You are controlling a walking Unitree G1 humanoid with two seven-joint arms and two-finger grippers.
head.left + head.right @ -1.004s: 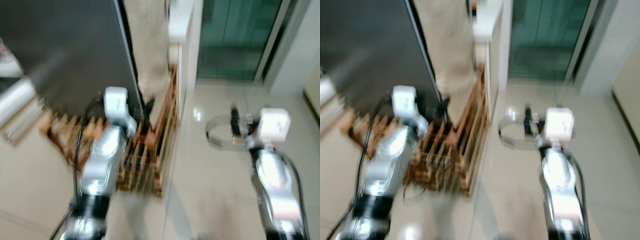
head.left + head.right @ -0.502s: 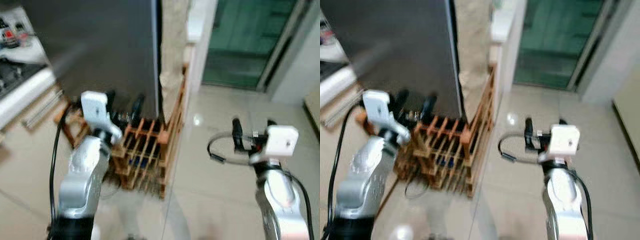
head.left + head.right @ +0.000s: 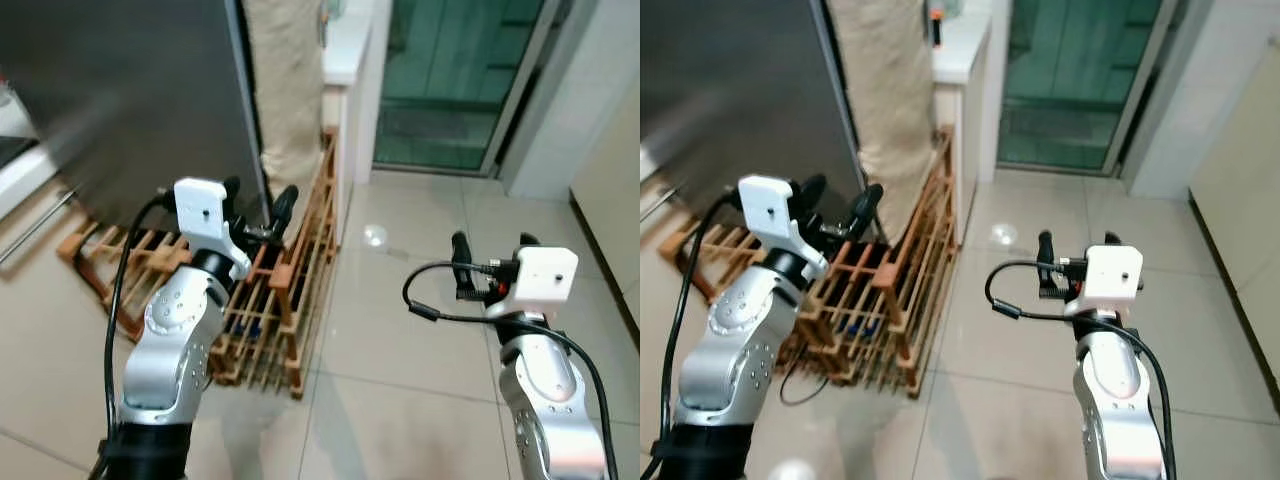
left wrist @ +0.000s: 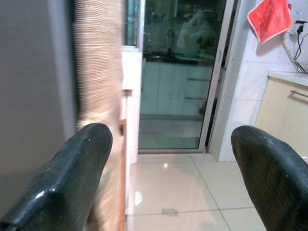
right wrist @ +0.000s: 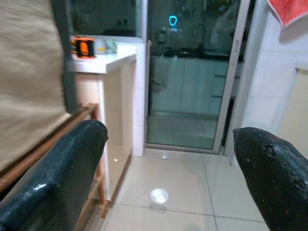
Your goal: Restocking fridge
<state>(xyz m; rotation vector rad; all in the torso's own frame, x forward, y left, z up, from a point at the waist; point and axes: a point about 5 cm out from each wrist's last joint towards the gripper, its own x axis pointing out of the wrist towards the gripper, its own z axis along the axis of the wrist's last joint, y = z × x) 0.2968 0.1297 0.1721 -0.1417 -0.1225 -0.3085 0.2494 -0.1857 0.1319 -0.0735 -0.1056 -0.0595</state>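
Left gripper [image 3: 258, 205]: fingers spread wide apart, nothing between them, touching nothing. It is raised in front of the dark grey fridge [image 3: 130, 90], above the wooden slatted rack [image 3: 285, 290] that stands on the floor beneath the fridge. In the left wrist view its two fingers [image 4: 72, 178] frame the fridge edge, a beige textured panel [image 4: 98, 67] and a glass sliding door [image 4: 178, 72].

Right gripper [image 3: 490, 262]: fingers likewise wide apart and empty, held over bare pale floor tiles [image 3: 420, 340], well apart from the rack. A black cable [image 3: 440, 300] loops beside its wrist. Its wrist view shows a white counter [image 5: 103, 62] bearing an orange item [image 5: 84, 46], too small to identify.

Red cloth [image 4: 272, 19] hangs on the tiled wall.
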